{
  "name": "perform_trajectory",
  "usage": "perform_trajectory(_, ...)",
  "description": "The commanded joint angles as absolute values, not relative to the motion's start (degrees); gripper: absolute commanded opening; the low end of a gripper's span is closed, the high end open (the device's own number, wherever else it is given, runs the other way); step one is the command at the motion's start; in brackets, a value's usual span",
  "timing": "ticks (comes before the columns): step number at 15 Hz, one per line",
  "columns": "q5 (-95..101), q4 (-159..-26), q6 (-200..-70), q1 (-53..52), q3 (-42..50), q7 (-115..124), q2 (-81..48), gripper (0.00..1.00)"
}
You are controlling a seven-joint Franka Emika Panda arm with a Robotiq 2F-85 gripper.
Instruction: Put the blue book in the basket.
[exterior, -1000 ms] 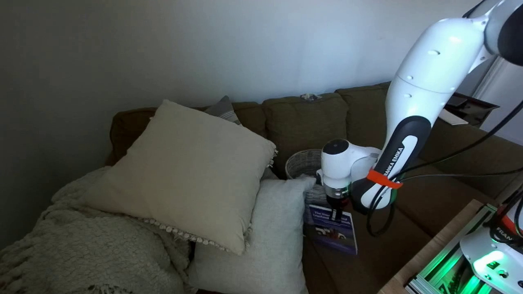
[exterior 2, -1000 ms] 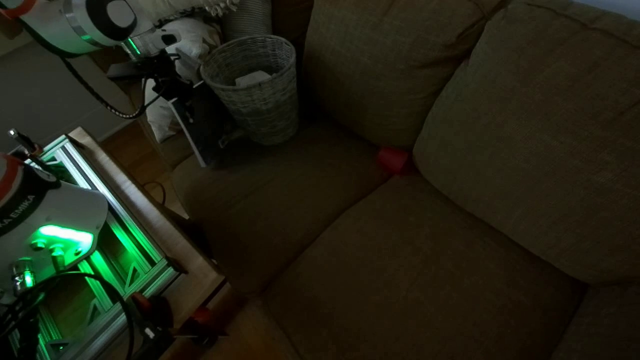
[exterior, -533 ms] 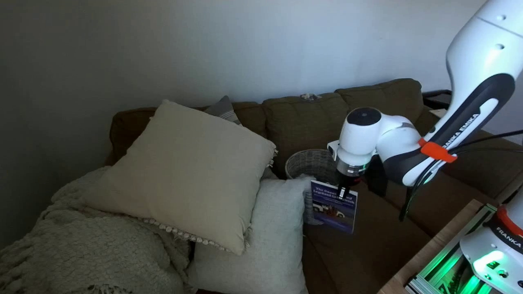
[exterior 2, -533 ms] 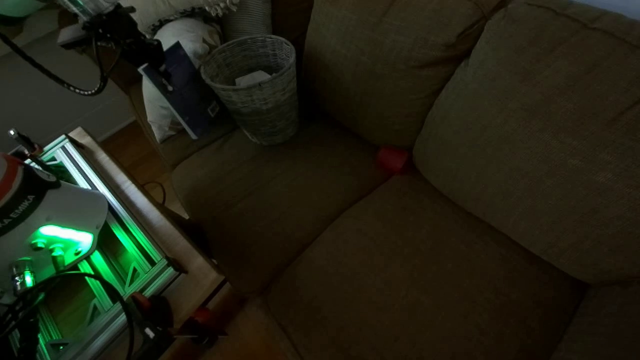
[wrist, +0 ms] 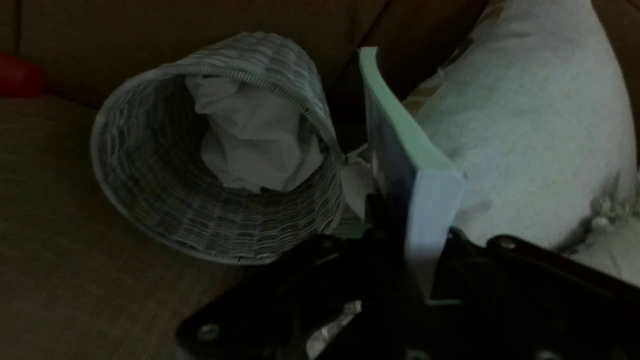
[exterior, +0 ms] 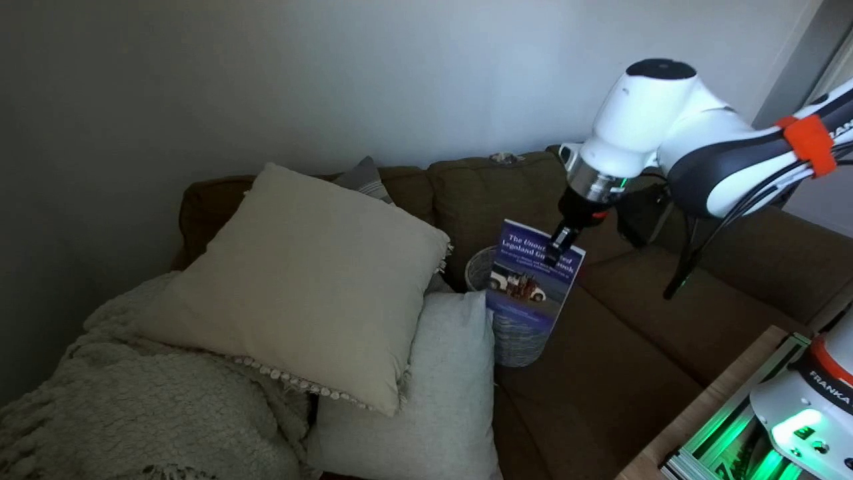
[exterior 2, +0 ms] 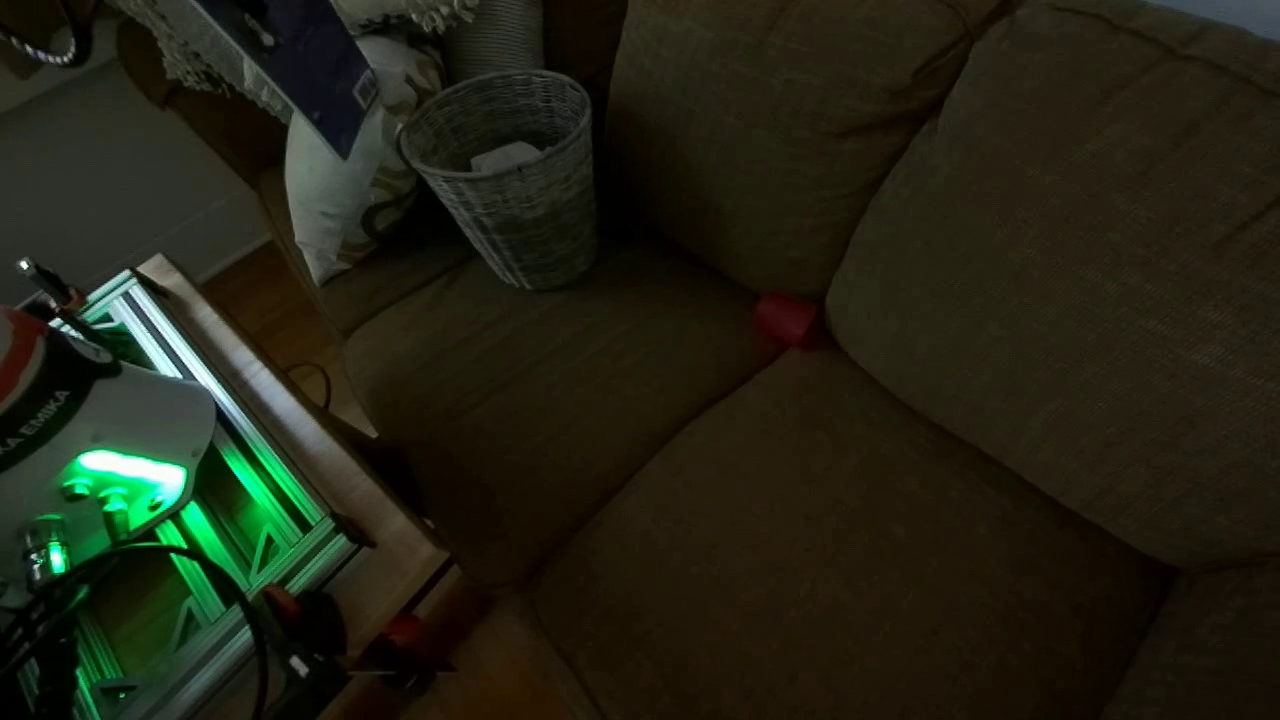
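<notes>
The blue book is held by its top edge in my gripper, tilted and raised off the sofa. Its lower part also shows in an exterior view, where the gripper is out of frame. In the wrist view the book stands edge-on between the dark fingers. The grey-white woven basket stands upright on the sofa with white cloth inside. In an exterior view the book partly hides the basket. In the wrist view the basket's open mouth is left of the book, apart from it.
A large cream pillow and a lighter pillow lie beside the basket. The brown sofa's backrest cushions rise behind it. A small red object sits in the sofa crease. A wooden table edge stands at the robot base.
My gripper has lifted the blue book from low in front of the basket to about the height of its rim and above. The arm has drawn up and back. The basket has not moved.
</notes>
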State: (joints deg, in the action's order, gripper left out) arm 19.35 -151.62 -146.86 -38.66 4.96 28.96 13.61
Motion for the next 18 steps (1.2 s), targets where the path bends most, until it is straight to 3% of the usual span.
perform_trajectory(1, 12.94, -153.61, -141.64, -26.30, -4.90, 29.07, 27.90, 0.03)
perform_trajectory(4, 11.38, -151.23, -140.26, -15.31, -8.33, 28.46, 32.13, 0.03)
perform_trajectory(5, 8.91, -150.99, -141.39, -16.89, -10.51, 26.23, 29.03, 0.03)
perform_trajectory(6, 8.66, -150.87, -141.30, -14.73, -11.02, 25.25, 30.53, 0.10)
perform_trajectory(7, 8.14, -150.88, -141.23, -13.93, -11.60, 24.49, 30.75, 0.10)
perform_trajectory(8, 7.89, -150.89, -141.19, -13.88, -12.25, 24.57, 30.35, 0.03)
perform_trajectory(13, 8.92, -148.30, -140.26, -6.73, -11.51, 23.25, 26.76, 0.03)
perform_trajectory(18, 3.99, -142.49, -140.24, -4.27, -8.21, 16.17, 14.21, 0.03)
